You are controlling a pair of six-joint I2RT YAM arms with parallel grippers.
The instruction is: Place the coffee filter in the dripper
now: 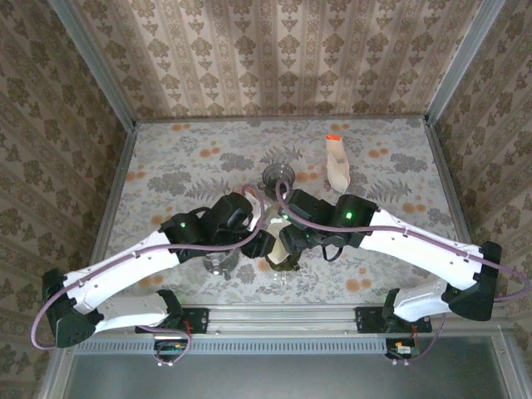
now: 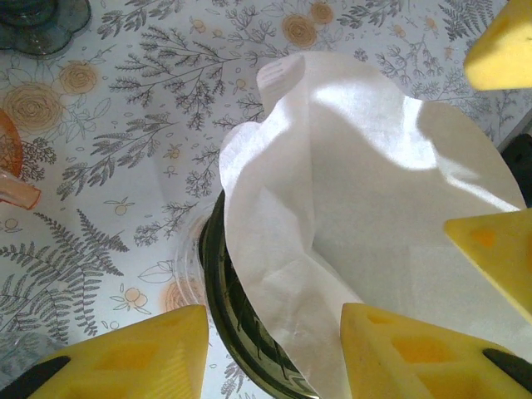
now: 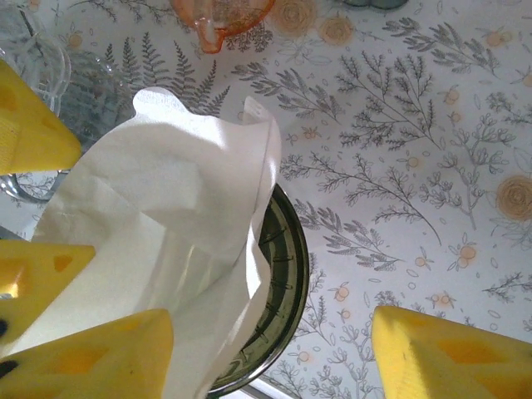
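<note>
Paper coffee filter (image 2: 366, 191), white and creased, stands in a dark green dripper (image 2: 241, 324) on a desk (image 1: 166, 166) covered with a grey fern-and-flower print. From the overhead camera, two white robot arms reach in from the near edge and meet over the dripper, just in front of the middle of the desk.

From the left wrist camera, the filter's lower part sits inside the dripper's ribbed wall. Its upper edge rises well above the rim, with one side folded inward and a small flap curling over at the top. The left pincer (image 2: 274, 309) is about half open. Its yellow fingers (image 2: 125, 357) sit on either side of the dripper's near rim and do not pinch the paper.

From the right wrist camera, the right pincer (image 3: 270, 314) is also released, with its fingers well apart. One finger is against the paper, and the other is out over bare desk beyond the dripper. An orange vessel (image 3: 224, 12) sits farther back, and clear glassware (image 3: 41, 66) stands close beside the filter.

The task looks nearly done, since the filter is in the dripper. It seems loosely seated, leaning and rumpled rather than opened flat against the wall. What probably remains is pressing it down evenly and backing both arms away.
</note>
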